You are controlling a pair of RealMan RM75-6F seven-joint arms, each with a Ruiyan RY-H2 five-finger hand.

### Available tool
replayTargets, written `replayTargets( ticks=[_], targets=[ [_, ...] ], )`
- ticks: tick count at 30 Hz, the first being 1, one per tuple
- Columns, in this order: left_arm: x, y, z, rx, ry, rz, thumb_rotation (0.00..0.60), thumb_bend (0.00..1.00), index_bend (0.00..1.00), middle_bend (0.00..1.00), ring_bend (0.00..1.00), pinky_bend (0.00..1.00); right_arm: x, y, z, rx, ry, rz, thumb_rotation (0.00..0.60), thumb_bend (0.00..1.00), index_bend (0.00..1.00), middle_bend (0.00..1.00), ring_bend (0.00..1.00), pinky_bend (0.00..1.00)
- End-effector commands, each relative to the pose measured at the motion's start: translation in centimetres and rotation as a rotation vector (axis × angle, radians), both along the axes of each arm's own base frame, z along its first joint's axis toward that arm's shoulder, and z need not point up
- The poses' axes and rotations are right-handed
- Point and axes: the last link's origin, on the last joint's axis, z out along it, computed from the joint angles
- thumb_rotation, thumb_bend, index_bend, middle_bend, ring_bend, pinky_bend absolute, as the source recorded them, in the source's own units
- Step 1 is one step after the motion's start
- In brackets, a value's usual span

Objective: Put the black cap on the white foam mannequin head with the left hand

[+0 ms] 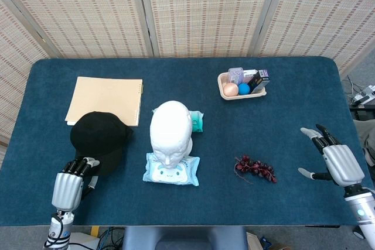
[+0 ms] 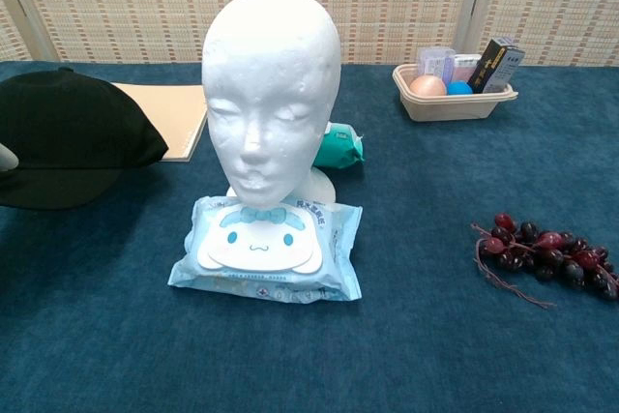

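At the left edge of the blue-covered table (image 1: 293, 121), the left hand (image 1: 69, 184) pinches the brim of the single black fabric cap (image 1: 98, 137), which is held up off the table in front of one tan paper folder (image 1: 105, 100). Lifting well likely means keeping that brim grip firm, raising the cap clear, then lowering its crown over the one white foam mannequin head (image 1: 170, 130), upright behind one blue wet-wipe pack (image 1: 171, 171). Further right sit one beige tray (image 1: 241, 93) and one dark grape bunch (image 1: 255, 169). The right hand (image 1: 334, 159) hovers empty, its fingers spread.
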Motion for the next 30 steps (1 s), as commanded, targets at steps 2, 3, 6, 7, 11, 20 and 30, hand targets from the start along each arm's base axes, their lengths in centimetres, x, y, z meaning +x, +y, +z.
replayTargets(
  ticks=[2, 3, 6, 7, 11, 20, 30],
  targets=[
    [0.09, 0.01, 0.04, 0.003, -0.005, -0.002, 0.600, 0.35, 0.43, 0.40, 0.30, 0.45, 0.02, 0.03, 0.01, 0.000, -0.001, 0.001, 0.600, 0.00, 0.08, 0.19, 0.03, 0.22],
    [0.10, 0.00, 0.04, 0.004, -0.005, -0.002, 0.600, 0.35, 0.44, 0.40, 0.30, 0.45, 0.01, 0.05, 0.02, 0.000, -0.001, 0.001, 0.600, 0.00, 0.08, 0.19, 0.03, 0.22],
    [0.15, 0.00, 0.08, 0.007, -0.011, -0.004, 0.600, 0.35, 0.47, 0.40, 0.30, 0.45, -0.01, 0.11, 0.12, -0.005, -0.003, 0.002, 0.600, 0.00, 0.08, 0.19, 0.03, 0.22],
    [0.15, 0.01, 0.10, 0.007, -0.012, -0.004, 0.600, 0.35, 0.47, 0.40, 0.30, 0.45, -0.03, 0.11, 0.15, -0.006, -0.004, 0.001, 0.600, 0.00, 0.08, 0.19, 0.03, 0.22],
    [0.19, 0.06, 0.19, 0.009, -0.019, -0.006, 0.600, 0.35, 0.51, 0.40, 0.30, 0.45, -0.08, 0.04, 0.21, -0.008, -0.005, -0.002, 0.600, 0.00, 0.08, 0.19, 0.03, 0.22],
    [0.34, 0.15, 0.45, 0.018, -0.037, -0.013, 0.600, 0.35, 0.55, 0.40, 0.30, 0.45, -0.10, -0.06, 0.16, -0.009, -0.001, -0.006, 0.600, 0.00, 0.08, 0.19, 0.03, 0.22],
    [0.79, 0.16, 1.02, 0.061, -0.080, -0.066, 0.600, 0.36, 0.65, 0.42, 0.32, 0.45, -0.08, -0.04, 0.17, -0.011, -0.001, -0.006, 0.600, 0.00, 0.08, 0.19, 0.03, 0.22]
  ],
)
